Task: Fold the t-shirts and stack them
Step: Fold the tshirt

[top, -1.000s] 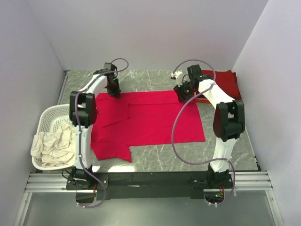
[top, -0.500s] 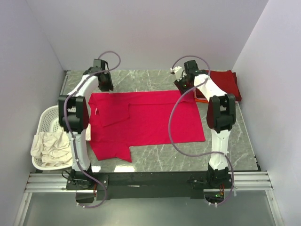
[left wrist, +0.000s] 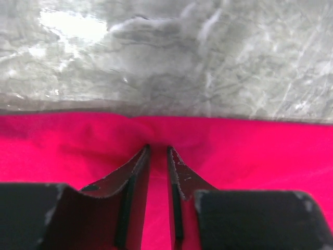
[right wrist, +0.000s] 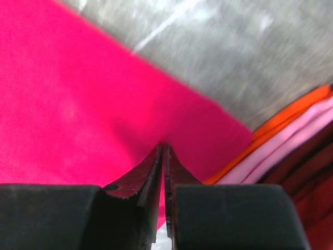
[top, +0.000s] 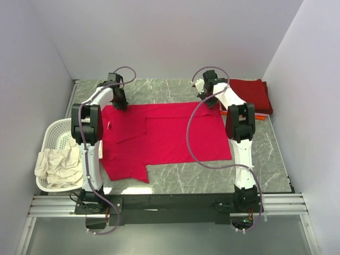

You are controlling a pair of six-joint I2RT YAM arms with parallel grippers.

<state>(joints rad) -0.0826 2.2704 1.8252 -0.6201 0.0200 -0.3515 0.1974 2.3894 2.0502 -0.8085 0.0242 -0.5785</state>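
Top external view: one folded stack (top: pixel 249 93) sits at the far right corner. Your left gripper (left wrist: pixel 156 151) and right gripper (right wrist: pixel 164 148) pinch the unfolded crimson t-shirt (top: pixel 170 133) at its far edge. Cream shirts (top: pixel 58 164) lie in the laundry basket (top: pixel 53 125).

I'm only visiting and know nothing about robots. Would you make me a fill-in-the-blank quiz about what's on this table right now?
1. The big t-shirt spread flat on the table is ___.
2. The crumpled cream cloth lies in the white ___.
3. The folded stack sits at the table's far ___ corner.
4. The left claw and right claw each pinch the edge of the ___.

Missing words: red; basket; right; t-shirt.
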